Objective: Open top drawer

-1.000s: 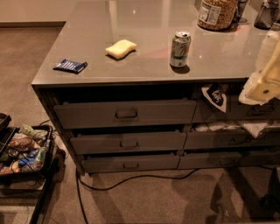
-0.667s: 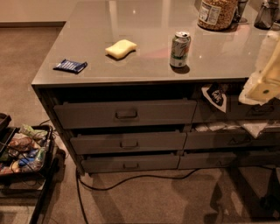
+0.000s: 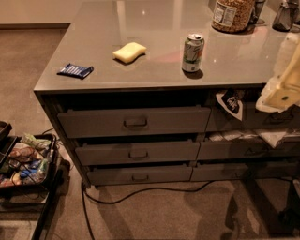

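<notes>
top drawer (image 3: 133, 122) sits directly under the counter edge, uppermost in the left column of three grey fronts, with a metal loop handle (image 3: 135, 123) at its centre. a dark gap runs along its upper edge.

gripper (image 3: 280, 93): a pale cream body at the right frame edge, in front of the right drawer column and well apart from the handle. whether it is spread or closed cannot be determined. a black-and-white cloth scrap (image 3: 230, 102) hangs just beside it.

open carpet (image 3: 164, 215) lies in front of the drawers, crossed by a black cable (image 3: 140, 191). a crate of clutter (image 3: 33, 136) stands near the left corner.

counter top (image 3: 154, 28) carries a blue packet (image 3: 75, 71), a yellow sponge (image 3: 129, 51), a green can (image 3: 192, 52) and a jar (image 3: 233, 14) at the rear.
</notes>
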{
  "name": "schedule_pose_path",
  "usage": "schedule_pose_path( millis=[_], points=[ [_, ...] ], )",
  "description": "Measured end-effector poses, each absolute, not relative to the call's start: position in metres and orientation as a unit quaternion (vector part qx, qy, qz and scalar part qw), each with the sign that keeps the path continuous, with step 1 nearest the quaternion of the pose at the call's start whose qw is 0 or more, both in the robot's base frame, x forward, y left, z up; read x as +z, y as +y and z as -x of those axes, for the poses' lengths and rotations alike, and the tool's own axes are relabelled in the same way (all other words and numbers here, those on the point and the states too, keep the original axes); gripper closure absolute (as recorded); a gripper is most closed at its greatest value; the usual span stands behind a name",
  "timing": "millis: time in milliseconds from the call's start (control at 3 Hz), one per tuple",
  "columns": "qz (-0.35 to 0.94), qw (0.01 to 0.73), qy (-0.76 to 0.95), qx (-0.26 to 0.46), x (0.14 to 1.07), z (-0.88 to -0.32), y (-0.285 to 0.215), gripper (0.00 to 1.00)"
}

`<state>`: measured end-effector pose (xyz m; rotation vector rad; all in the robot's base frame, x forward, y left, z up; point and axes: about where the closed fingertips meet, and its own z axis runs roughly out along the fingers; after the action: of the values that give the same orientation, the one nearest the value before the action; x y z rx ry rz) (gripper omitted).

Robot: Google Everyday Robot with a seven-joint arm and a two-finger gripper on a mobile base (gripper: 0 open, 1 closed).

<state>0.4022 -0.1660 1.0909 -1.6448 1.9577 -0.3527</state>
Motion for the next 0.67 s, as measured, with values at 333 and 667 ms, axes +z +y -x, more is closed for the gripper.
schedule_pose_path(
  millis=[333,667],
  points=[
    [0.612,0.277,0.729,-0.131,1.0909,-0.4022,-0.166,0.0],
    [0.612,0.277,0.729,-0.131,1.0909,-0.4022,-0.166,0.0]
  ],
)
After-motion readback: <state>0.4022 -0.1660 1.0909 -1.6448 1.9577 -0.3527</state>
